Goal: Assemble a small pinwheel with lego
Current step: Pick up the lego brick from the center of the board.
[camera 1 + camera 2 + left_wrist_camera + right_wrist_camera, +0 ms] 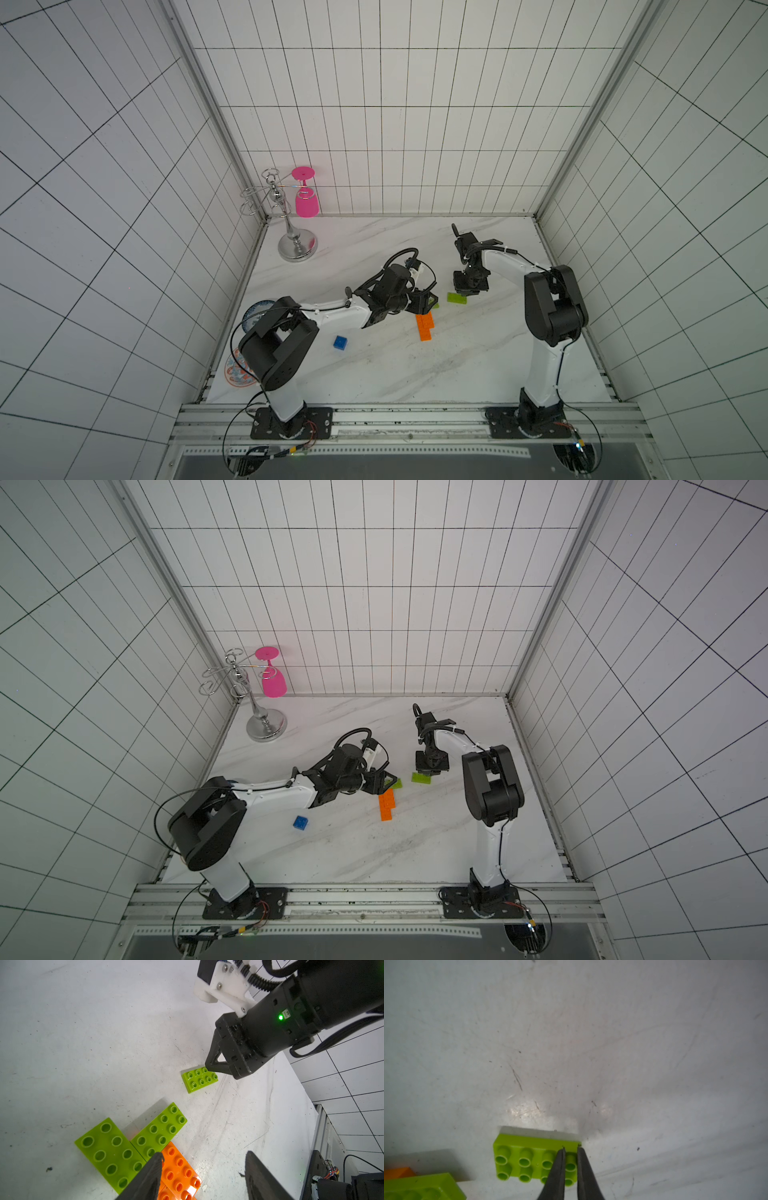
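A loose lime-green brick (457,298) (527,1159) lies flat on the white marble table (395,374). My right gripper (570,1150) (467,291) is shut on its end column of studs, one finger on each side. The partly built pinwheel lies by my left gripper (204,1169) (424,301): two lime-green bricks (110,1153) (160,1130) sit at right angles on a stepped orange stem (424,327) (178,1169). The left gripper hangs open over the stem's top. One of its fingers (153,1169) overlaps the orange brick. A blue square brick (340,342) (300,822) lies alone, nearer the left arm.
A chrome glass rack (291,232) holding an upside-down pink glass (306,199) stands in the back left corner. Two patterned plates (255,311) (237,372) lie at the table's left edge under the left arm. Tiled walls enclose three sides; a metal rail (415,419) runs along the front.
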`<state>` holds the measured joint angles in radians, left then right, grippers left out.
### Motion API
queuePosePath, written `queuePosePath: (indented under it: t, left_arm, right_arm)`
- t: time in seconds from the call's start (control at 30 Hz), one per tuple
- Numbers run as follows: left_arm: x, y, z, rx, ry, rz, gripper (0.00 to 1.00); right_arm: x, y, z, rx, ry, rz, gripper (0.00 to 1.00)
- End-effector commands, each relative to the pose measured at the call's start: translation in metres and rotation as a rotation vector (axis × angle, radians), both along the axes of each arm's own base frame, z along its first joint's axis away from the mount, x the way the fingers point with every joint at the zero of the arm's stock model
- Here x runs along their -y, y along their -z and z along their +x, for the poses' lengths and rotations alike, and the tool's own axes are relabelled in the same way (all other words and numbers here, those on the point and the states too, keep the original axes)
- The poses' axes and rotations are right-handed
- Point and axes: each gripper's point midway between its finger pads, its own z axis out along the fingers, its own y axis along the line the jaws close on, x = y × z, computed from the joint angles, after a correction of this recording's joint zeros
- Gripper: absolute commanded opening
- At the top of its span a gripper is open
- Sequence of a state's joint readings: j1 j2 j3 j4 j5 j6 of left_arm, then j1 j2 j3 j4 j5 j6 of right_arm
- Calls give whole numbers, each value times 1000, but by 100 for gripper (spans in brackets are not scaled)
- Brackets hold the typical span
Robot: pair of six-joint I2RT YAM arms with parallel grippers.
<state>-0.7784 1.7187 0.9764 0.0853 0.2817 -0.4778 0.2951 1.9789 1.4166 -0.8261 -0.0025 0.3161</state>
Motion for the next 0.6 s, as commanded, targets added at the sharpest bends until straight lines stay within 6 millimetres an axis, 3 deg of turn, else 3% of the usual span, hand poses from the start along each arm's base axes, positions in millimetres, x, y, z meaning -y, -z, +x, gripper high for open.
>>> queuePosePath:
  t: [0.0,0.3,0.57]
  left_arm:
    - [5,0,1,8,15,5,65]
    - [5,-1,0,8,14,3,65]
    - [0,-11,0,25,2,-10,65]
  right_arm:
    - [4,-1,1,-16,16,-27,12]
    - [6,-4,1,-12,9,-45,7]
    - [13,-24,-2,34,3,-78,8]
